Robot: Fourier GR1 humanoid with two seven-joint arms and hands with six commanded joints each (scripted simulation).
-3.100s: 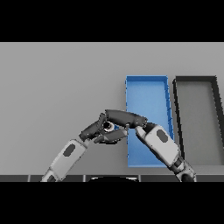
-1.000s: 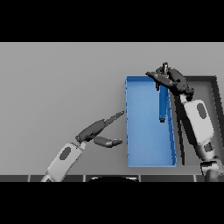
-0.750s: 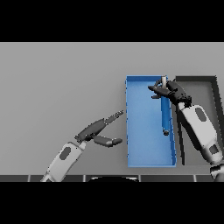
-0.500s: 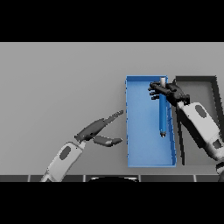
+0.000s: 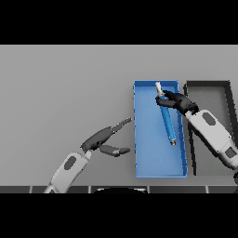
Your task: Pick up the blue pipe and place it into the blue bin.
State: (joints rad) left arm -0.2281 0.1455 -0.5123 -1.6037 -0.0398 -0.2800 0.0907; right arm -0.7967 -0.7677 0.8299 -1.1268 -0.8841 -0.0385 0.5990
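Grey and bare of pattern, the flat worktop (image 5: pixel 60 83) carried everything in the head view. At the lower left the left robot hand (image 5: pixel 103 139) rested idle just beside the left wall of the shallow rectangular blue bin (image 5: pixel 138 139), its fingers straight and spread and its thumb stuck out, holding nothing. Inside the bin, toward its right side, lay the slim blue pipe with a pale tip (image 5: pixel 166 120), running lengthwise and slightly tilted, its pale end near the far wall. The right robot hand (image 5: pixel 175 101) sat at the pipe's upper end, fingers curled against it; whether they gripped or merely touched could not be told for sure, though they looked closed round it. The pipe appeared rigid, straight and light, with a smooth round wall likely to roll or slip, so a grip across its width near the middle would probably hold steadiest. Farthest right stood a dark grey rectangular bin (image 5: pixel 228 93).
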